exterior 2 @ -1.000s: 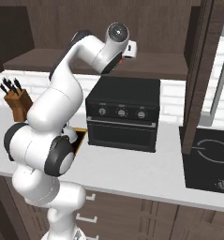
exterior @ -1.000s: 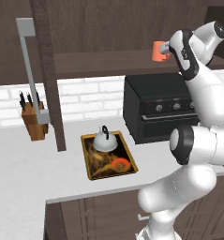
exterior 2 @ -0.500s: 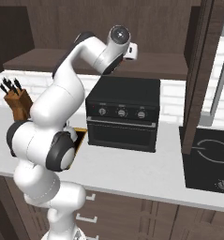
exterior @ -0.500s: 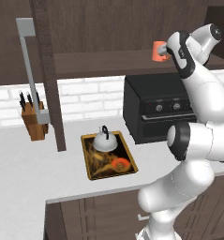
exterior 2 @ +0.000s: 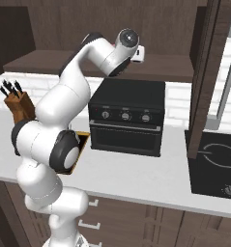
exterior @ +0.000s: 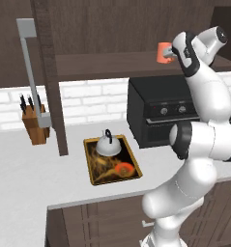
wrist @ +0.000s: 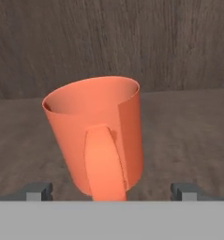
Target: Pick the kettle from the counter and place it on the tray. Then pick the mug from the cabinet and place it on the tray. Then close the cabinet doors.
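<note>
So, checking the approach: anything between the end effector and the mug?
No: the hand view shows bare shelf between the open end effector and the mug.

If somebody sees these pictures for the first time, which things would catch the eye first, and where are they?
First comes the orange mug on the cabinet shelf, its handle turned to the camera between the open gripper tips. Next is the white arm reaching up from the counter to that shelf. Then the tray on the counter left of the black oven, with the kettle already standing on it.
</note>
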